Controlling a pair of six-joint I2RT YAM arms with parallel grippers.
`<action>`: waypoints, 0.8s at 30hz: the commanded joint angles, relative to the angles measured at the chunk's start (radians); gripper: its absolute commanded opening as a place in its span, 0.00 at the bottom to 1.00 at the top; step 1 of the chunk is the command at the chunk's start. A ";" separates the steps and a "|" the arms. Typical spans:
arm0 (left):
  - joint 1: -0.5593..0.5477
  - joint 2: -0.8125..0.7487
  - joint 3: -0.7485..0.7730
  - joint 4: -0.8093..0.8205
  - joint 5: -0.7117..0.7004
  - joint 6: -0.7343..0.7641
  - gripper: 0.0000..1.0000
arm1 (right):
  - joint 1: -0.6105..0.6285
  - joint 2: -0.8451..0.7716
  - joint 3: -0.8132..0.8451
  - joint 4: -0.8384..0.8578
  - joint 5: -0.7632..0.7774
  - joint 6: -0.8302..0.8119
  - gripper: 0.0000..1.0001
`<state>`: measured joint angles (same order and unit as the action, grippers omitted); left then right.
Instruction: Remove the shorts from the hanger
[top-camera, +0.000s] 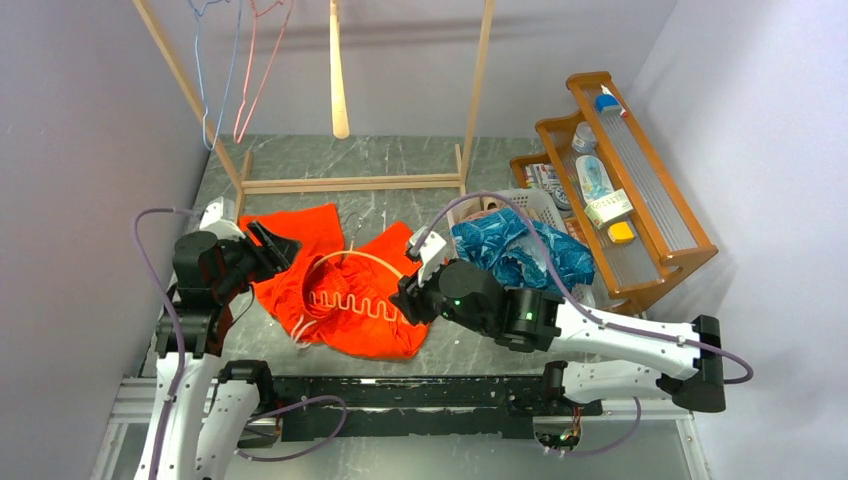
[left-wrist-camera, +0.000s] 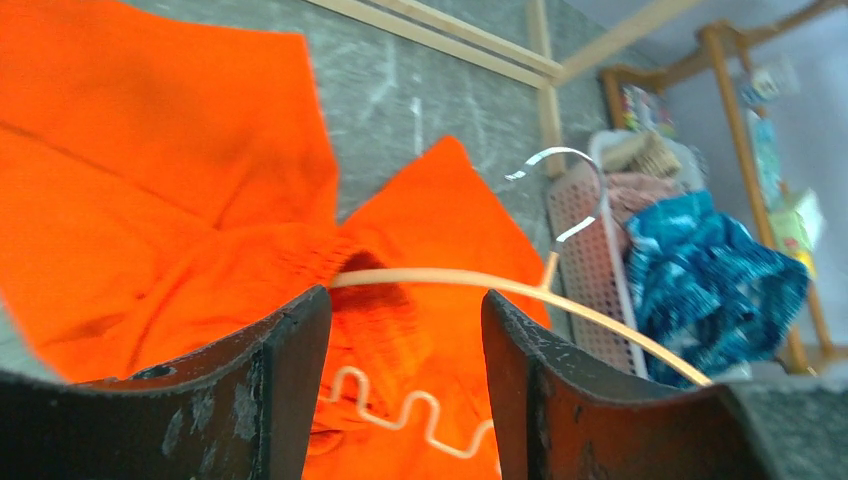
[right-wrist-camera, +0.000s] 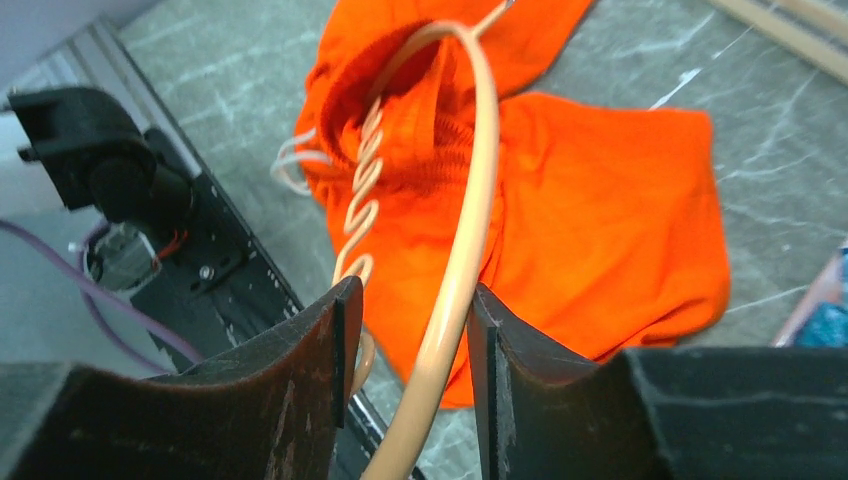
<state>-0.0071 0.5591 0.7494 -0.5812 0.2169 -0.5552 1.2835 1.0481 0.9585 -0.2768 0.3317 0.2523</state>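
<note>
The orange shorts are bunched up between the arms, with the beige hanger threaded through the waistband. The hanger's end is clamped by the right gripper. The left gripper is held released, empty, at the shorts' left edge.

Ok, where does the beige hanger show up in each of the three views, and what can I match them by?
Top external: the hanger is held left of centre above the table, inside the waistband.
Left wrist: the hanger crosses the lower centre, running right and down, with its metal hook above.
Right wrist: the hanger arcs down the middle, from the top to the bottom edge.
Shared landmark: the orange shorts, around it in every view.
</note>
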 joint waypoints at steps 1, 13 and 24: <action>0.007 0.059 -0.082 0.255 0.316 -0.077 0.61 | -0.001 0.033 -0.054 -0.025 -0.099 0.029 0.00; -0.250 0.326 -0.031 0.453 0.205 -0.062 0.62 | -0.012 0.025 -0.138 0.051 -0.097 0.052 0.00; -0.351 0.522 0.047 0.466 0.166 0.050 0.56 | -0.016 0.021 -0.149 0.058 -0.102 0.047 0.00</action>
<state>-0.3267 1.0367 0.7418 -0.1471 0.3973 -0.5781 1.2709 1.0626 0.8371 -0.2230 0.2558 0.2989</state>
